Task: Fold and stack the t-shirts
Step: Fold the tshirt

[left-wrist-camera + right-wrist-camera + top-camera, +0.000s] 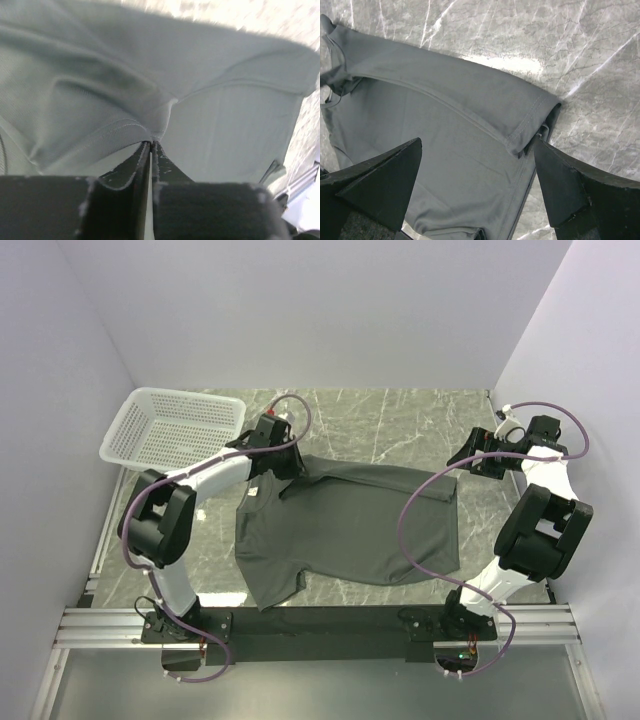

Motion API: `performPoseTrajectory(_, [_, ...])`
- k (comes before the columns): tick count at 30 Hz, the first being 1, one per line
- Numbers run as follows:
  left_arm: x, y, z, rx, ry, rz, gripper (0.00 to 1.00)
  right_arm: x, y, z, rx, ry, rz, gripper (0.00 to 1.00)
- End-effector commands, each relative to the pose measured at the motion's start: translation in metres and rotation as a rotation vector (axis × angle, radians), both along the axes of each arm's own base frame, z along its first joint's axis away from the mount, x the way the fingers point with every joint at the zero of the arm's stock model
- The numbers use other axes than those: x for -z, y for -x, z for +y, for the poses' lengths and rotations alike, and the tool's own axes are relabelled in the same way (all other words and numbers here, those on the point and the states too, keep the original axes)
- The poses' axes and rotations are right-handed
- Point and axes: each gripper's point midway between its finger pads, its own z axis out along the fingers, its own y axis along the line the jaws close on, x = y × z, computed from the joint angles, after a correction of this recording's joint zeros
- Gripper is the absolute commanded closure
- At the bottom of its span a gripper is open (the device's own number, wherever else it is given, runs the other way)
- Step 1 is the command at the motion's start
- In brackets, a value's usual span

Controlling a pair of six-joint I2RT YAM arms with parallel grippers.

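Observation:
The dark grey-green t-shirt [350, 530] lies spread on the marble table [400, 420], its neck end to the left with a small white label [253, 492]. My left gripper [288, 468] is at the shirt's far left corner. In the left wrist view its jaws [151, 144] are shut, pinching a fold of the t-shirt [225, 130] near a stitched hem. My right gripper [462, 462] hovers over the far right corner. In the right wrist view it [477, 142] stands wide open above the t-shirt [445, 150], where a hemmed edge is folded over, and holds nothing.
A white mesh basket [170, 425] stands at the back left, close behind the left arm. White walls [60, 390] close in the table on three sides. An aluminium rail [320, 625] with the arm bases runs along the near edge.

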Motion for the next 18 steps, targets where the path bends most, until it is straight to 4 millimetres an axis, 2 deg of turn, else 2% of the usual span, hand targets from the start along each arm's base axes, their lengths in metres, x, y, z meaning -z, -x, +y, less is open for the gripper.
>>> performPoseTrajectory(1, [0.013,0.016,-0.004,0.064,0.008,0.056,0.88,-0.017,-0.001,-0.001,-0.008,0.024,-0.066,0.01])
performPoseTrajectory(3, [0.019,0.020,-0.005,0.095,0.008,0.069,0.77,-0.016,0.000,-0.001,-0.010,0.023,-0.060,0.01])
performPoseTrajectory(5, [0.015,0.023,-0.004,0.107,0.010,0.058,0.70,-0.015,-0.001,-0.001,-0.013,0.026,-0.059,0.01])
performPoseTrajectory(6, [0.016,0.026,-0.001,0.115,0.002,0.046,0.62,-0.014,0.000,-0.002,-0.012,0.027,-0.054,0.01])
performPoseTrajectory(7, [0.004,0.027,-0.001,0.120,0.012,0.012,0.58,-0.013,0.000,-0.001,-0.015,0.026,-0.054,0.01])
performPoseTrajectory(9, [-0.005,0.029,0.005,0.116,0.003,-0.033,0.50,-0.011,0.000,-0.002,-0.013,0.028,-0.047,0.01])
performPoseTrajectory(10, [-0.014,0.033,0.009,0.120,0.007,-0.063,0.48,-0.011,0.000,-0.002,-0.014,0.031,-0.049,0.01])
performPoseTrajectory(12, [-0.013,0.037,0.022,0.091,-0.031,-0.086,0.46,-0.008,0.000,-0.002,-0.014,0.034,-0.039,0.01])
performPoseTrajectory(13, [-0.022,0.039,0.026,0.075,-0.035,-0.113,0.46,-0.008,0.000,-0.003,-0.015,0.034,-0.038,0.01])
performPoseTrajectory(16, [-0.014,0.043,0.046,0.000,-0.093,-0.119,0.46,-0.003,0.000,-0.003,-0.015,0.051,-0.024,0.02])
performPoseTrajectory(18, [-0.008,0.048,0.051,-0.025,-0.095,-0.105,0.46,0.000,0.001,-0.003,-0.015,0.057,-0.013,0.02])
